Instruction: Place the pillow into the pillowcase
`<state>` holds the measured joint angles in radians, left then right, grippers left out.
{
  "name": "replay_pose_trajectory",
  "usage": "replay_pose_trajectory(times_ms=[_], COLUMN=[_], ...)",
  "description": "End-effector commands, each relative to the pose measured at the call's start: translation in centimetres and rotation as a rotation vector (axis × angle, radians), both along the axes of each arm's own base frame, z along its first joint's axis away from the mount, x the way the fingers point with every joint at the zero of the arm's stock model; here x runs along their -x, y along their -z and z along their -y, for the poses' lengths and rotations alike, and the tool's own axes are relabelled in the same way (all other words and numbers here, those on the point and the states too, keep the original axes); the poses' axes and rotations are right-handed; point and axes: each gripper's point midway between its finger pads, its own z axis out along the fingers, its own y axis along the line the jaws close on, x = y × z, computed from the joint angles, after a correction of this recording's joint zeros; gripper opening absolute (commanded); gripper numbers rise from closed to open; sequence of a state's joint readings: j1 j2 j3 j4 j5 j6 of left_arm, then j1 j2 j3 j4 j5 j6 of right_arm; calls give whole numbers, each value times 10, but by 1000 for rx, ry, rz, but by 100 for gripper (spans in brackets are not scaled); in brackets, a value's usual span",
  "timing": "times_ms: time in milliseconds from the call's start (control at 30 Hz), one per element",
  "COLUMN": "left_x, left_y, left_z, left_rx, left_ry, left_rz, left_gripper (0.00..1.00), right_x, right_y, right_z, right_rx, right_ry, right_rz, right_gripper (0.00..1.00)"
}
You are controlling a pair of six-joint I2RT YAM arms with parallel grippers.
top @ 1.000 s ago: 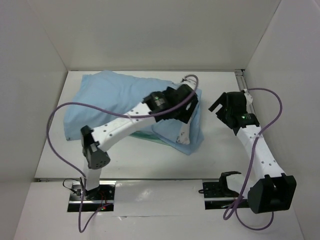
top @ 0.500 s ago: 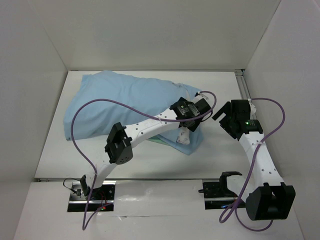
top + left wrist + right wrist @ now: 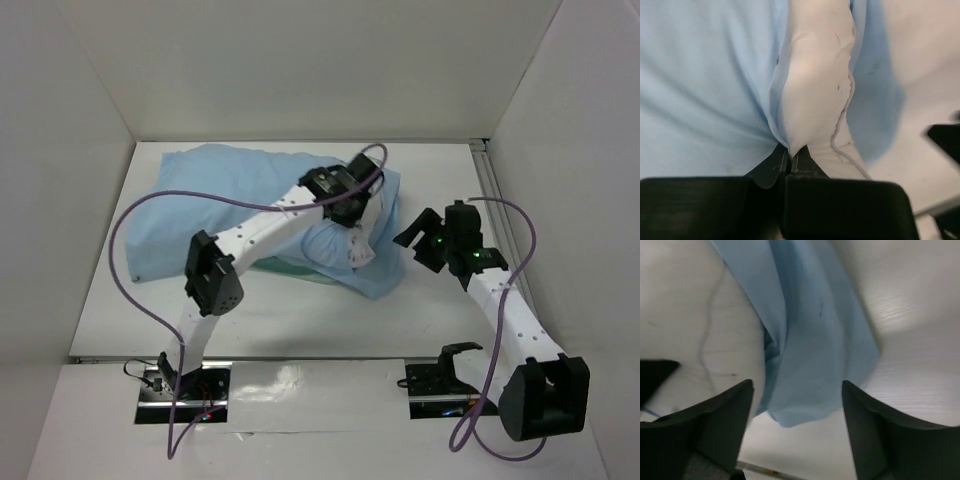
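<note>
1. Your left gripper (image 3: 790, 153) is clamped tight on the white stuffed pillow (image 3: 815, 100), right at the seam where it meets the light blue fabric pillowcase (image 3: 705, 75).
2. Most of the pillow sits inside the pillowcase, at the back middle of the white table (image 3: 300, 322). Only 1 white corner shows at the open end.
3. Your right gripper (image 3: 796, 386) has its 2 fingers spread wide and holds nothing. It hangs just beside the pillowcase's near right corner.
4. A green edge (image 3: 290, 268) peeks from under the pillowcase.
</note>
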<state>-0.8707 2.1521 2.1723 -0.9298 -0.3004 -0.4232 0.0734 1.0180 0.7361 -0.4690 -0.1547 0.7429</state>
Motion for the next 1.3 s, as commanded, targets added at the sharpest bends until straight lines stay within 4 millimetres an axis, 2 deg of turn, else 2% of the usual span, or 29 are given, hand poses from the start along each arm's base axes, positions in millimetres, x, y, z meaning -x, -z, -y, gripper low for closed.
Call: replay_pose_trajectory(times_ms=[0, 33, 100, 133, 167, 200, 367, 500, 633, 667, 700, 733, 767, 867, 900, 933, 1000, 1033, 1067, 1167, 1200, 1233, 1267], left_x=[-6, -2, -5, -4, -1, -5, -5, -4, -3, -4, -4, -2, -4, -2, -1, -3, 0, 0, -4, -7, -5, -8, -8], left_y=[-87, -92, -109, -111, -117, -117, -119, -119, -116, -117, -113, -117, -119, -115, -112, -113, -111, -114, -110, -121, -117, -119, -115], left_z=[-22, -22, -34, -31, -31, -36, -40, -38, -38, -37, -38, -39, -38, -40, -40, -39, -45, -42, -45, -49, -49, -49, -50], left_rx=[295, 330, 377, 403, 421, 421, 427, 432, 431, 437, 430, 435, 442, 435, 430, 436, 435, 454, 453, 487, 491, 491, 481], left_ry=[-7, 17, 16, 34, 34, 23, 20, 27, 18, 20, 18, 20, 22, 20, 18, 20, 14, 18, 7, 14, 10, 4, -5], left_rz=[0, -27, -23, -35, -36, -33, -35, -41, -52, -45, -54, -47, -39, -47, -54, -46, -57, -58, -58, -42, -60, -47, -48], left_gripper=[0, 0, 0, 0, 0, 0, 0, 0, 0, 0, 0, 0, 0, 0, 0, 0, 0, 0, 0, 0, 0, 0, 0], right_x=[-29, -36, -49, -56, -60, -65, -81, -77, -80, -82, -87, -90, -94, -109, -113, -115, -121, -118, -120, -119, -118, -118, -121], right_y=[-38, -47, -41, -49, -48, -39, -50, -51, -44, -37, -38, -35, -24, -18, -7, -4, 0, 5, 3, 10, 10, 9, -1], right_z=[-44, -52, -57, -62, -65, -72, -95, -118, -124, -122, -121, -120, -121, -115, -110, -106, -96, -92, -89, -78, -78, -81, -84], right_rx=[-103, -111, -115, -125, -129, -130, -155, -177, -150, -134, -124, -115, -88, -36, 7, 34, 81, 108, 120, 171, 179, 172, 175], right_ry=[-80, -90, -98, -104, -112, -128, -170, -228, -230, -215, -204, -195, -178, -137, -103, -92, -45, -41, -28, 0, -7, -31, -59], right_rz=[192, 223, 208, 215, 201, 167, 224, 229, 212, 187, 183, 173, 148, 138, 119, 112, 98, 80, 80, 72, 73, 81, 107], right_gripper=[75, 75, 73, 72, 72, 72, 72, 72, 72, 72, 72, 72, 72, 65, 61, 51, 38, 34, 32, 29, 17, 1, 0])
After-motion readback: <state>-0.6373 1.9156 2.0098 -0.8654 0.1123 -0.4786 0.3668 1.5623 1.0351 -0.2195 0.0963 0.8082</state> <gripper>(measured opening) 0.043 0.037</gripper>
